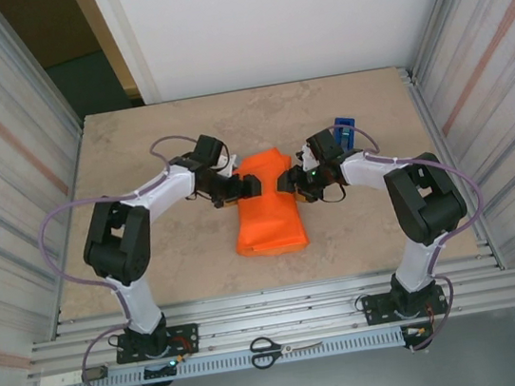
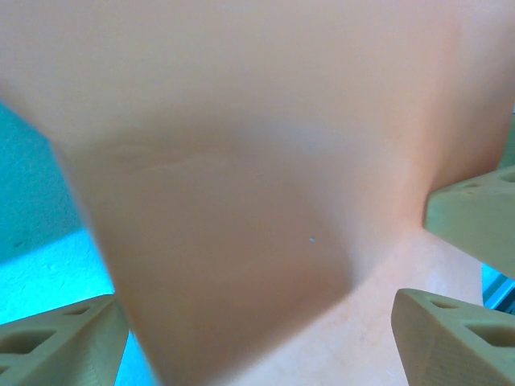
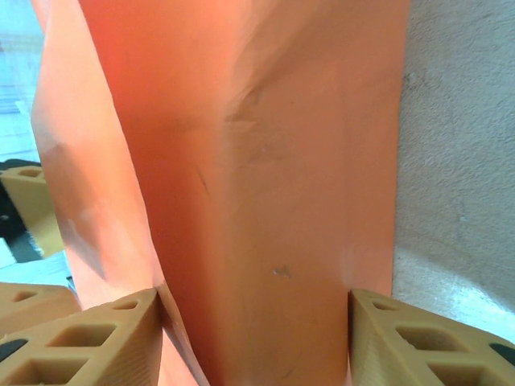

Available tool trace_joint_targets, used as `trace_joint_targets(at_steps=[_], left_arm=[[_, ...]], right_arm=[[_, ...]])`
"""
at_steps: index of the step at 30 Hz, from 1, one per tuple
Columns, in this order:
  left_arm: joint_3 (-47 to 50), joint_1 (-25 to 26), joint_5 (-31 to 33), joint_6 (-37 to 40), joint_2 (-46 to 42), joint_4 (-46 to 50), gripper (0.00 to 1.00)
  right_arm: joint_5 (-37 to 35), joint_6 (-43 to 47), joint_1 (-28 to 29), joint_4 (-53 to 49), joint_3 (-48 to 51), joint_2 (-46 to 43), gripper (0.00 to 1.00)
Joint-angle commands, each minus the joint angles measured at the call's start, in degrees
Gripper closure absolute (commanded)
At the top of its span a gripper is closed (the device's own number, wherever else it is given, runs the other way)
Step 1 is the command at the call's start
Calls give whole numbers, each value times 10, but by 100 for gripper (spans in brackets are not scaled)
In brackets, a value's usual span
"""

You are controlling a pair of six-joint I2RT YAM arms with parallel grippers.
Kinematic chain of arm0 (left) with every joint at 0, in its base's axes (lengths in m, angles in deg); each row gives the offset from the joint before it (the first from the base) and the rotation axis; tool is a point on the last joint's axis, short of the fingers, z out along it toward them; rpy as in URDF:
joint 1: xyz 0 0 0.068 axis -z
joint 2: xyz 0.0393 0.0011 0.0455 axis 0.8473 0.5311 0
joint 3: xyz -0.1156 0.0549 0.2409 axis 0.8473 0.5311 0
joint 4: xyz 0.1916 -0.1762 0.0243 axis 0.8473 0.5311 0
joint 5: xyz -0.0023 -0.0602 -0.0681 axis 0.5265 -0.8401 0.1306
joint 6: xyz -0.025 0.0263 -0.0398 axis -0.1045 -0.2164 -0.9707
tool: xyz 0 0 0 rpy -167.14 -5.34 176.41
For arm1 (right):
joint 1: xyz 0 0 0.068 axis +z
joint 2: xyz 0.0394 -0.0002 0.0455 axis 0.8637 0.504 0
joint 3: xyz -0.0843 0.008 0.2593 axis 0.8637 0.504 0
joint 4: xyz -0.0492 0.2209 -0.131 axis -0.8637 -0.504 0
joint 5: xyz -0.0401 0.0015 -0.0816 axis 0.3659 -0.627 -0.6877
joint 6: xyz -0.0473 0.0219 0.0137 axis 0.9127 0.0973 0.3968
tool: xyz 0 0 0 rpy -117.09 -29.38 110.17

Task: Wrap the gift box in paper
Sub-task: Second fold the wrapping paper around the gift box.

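One paper [image 1: 268,215]: right gripper [image 1: 285,182] clamps, left gripper [image 1: 250,186] unclear.

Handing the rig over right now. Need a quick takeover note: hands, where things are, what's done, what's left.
Left hand: open, fingers spread against the left side of the paper.
Right hand: closed on the paper from the right; in its wrist view the fingers sit against both sides of the fold.
Paper: folded into a long parcel mid-table, presumably around the gift box.
Blue tape dispenser stands just behind the right hand; scissors lie on the near rail.
Done: long sides folded over.
Left: probably closing the ends and taping.
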Motion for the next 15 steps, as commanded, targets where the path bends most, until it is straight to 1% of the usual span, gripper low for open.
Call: trace_joint_targets(at_steps=[1, 3, 4, 6, 9, 10, 12, 14, 15], left_arm=[[-22, 2, 12, 2, -60, 19, 17], [-17, 3, 2, -7, -78, 8, 24], [-15, 4, -9, -12, -83, -1, 30], [-11, 10, -45, -26, -85, -29, 47], [-23, 21, -75, -48, -62, -47, 65], [-28, 26, -78, -54, -54, -50, 67], [-40, 37, -74, -70, -35, -53, 76], [-48, 44, -64, -86, -17, -49, 80], [-49, 47, -58, -94, -9, -52, 85]], right_arm=[[-57, -6, 6, -53, 32, 20, 44], [-56, -8, 6, -50, 36, 20, 44], [-56, -10, 5, -48, 37, 20, 44], [-54, -14, 6, -42, 39, 20, 44], [-50, -21, 7, -33, 40, 20, 44], [-51, -22, 8, -32, 40, 21, 44], [-51, -27, 10, -32, 40, 22, 44], [-52, -28, 11, -32, 40, 21, 45], [-52, -28, 12, -32, 40, 22, 44]])
